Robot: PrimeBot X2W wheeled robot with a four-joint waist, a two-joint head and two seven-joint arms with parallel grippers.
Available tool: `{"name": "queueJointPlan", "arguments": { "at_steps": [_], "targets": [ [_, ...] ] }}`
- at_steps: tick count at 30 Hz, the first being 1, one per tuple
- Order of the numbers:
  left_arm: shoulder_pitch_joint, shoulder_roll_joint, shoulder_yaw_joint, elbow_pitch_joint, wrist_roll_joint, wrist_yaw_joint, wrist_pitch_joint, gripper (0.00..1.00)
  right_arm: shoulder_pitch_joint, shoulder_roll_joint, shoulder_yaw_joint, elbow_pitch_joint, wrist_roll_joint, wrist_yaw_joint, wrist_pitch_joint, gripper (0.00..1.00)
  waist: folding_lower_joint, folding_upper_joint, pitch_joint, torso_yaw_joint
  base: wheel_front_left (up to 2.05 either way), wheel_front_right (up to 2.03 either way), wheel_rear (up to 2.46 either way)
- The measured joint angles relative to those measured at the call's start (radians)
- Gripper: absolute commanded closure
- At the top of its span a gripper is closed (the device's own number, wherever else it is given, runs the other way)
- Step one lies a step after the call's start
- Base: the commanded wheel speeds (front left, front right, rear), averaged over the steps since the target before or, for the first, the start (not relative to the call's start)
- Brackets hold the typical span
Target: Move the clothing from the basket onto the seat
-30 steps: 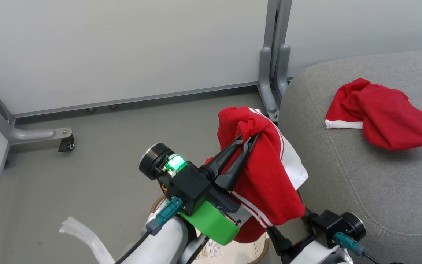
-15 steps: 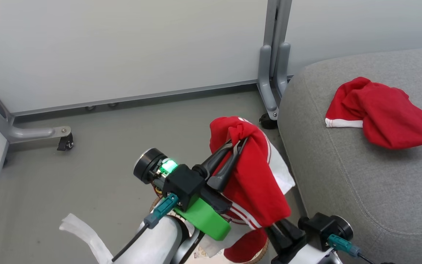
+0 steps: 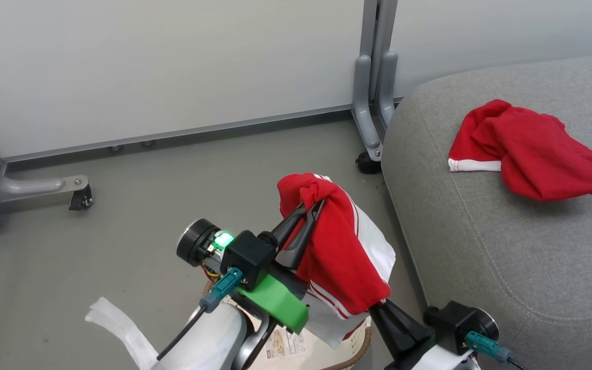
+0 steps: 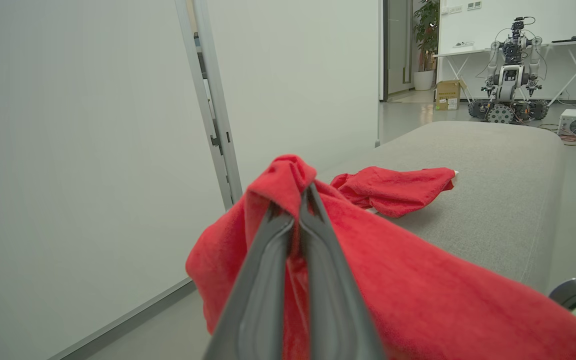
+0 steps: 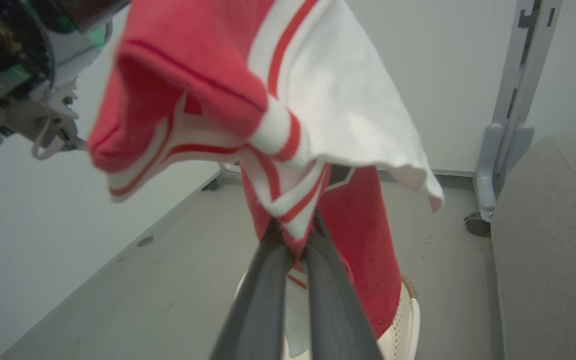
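Note:
A red garment with white panels and thin stripes (image 3: pixel 338 246) hangs in the air above the basket (image 3: pixel 360 345), left of the grey seat (image 3: pixel 506 241). My left gripper (image 3: pixel 310 207) is shut on its top fold; the left wrist view shows my left gripper (image 4: pixel 301 195) pinching the red cloth (image 4: pixel 408 290). My right gripper (image 3: pixel 381 311) reaches under the garment from below. In the right wrist view my right gripper (image 5: pixel 295 240) is shut on the striped lower edge (image 5: pixel 288 190), over the basket (image 5: pixel 410 312). A second red garment with a white hem (image 3: pixel 532 149) lies on the seat.
Pale partition panels stand behind, with a grey post on castors (image 3: pixel 370 103) by the seat's corner and a castor foot (image 3: pixel 77 192) at left. A white strip (image 3: pixel 116 329) hangs above the floor beside my left arm. Another robot (image 4: pixel 510 70) stands far off beyond the seat (image 4: pixel 498 170).
My right gripper has shut on the garment's lower edge. The held garment and my left gripper sit lower and further left in the picture; the camera has also shifted.

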Motion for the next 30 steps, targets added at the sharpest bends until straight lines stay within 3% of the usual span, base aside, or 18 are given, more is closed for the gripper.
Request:
{"name": "queueJointPlan", "arguments": {
  "at_steps": [15, 16, 17, 18, 30],
  "targets": [
    [-0.012, 0.006, -0.004, 0.043, 0.005, 0.015, -0.01, 1.0, 0.0, 0.0, 0.007, -0.02, 0.013, 0.0, 0.0, 1.0, 0.0, 0.0, 0.007, -0.018, 0.0, 0.0, 0.0],
    [-0.012, 0.006, -0.003, 0.047, 0.005, 0.021, -0.009, 0.95, 0.0, 0.0, 0.007, -0.02, 0.013, 0.0, 0.0, 1.0, 0.0, 0.0, 0.008, -0.018, 0.0, 0.0, 0.0],
    [-0.012, 0.005, 0.0, 0.052, 0.005, 0.027, -0.007, 0.21, 0.0, 0.0, 0.006, -0.022, 0.014, 0.0, 0.0, 1.0, 0.0, 0.0, 0.009, -0.018, 0.0, 0.0, 0.0],
    [-0.012, 0.006, 0.002, 0.056, 0.005, 0.036, -0.007, 0.0, 0.0, -0.001, 0.006, -0.023, 0.014, 0.0, 0.0, 1.0, 0.0, 0.0, 0.01, -0.019, 0.0, 0.0, 0.0],
    [-0.026, 0.025, 0.0, 0.09, 0.015, 0.058, 0.009, 0.0, -0.002, 0.003, -0.004, -0.058, 0.014, 0.0, 0.0, 1.0, 0.0, 0.0, 0.02, -0.024, 0.0, 0.0, 0.0]
  ]
}}
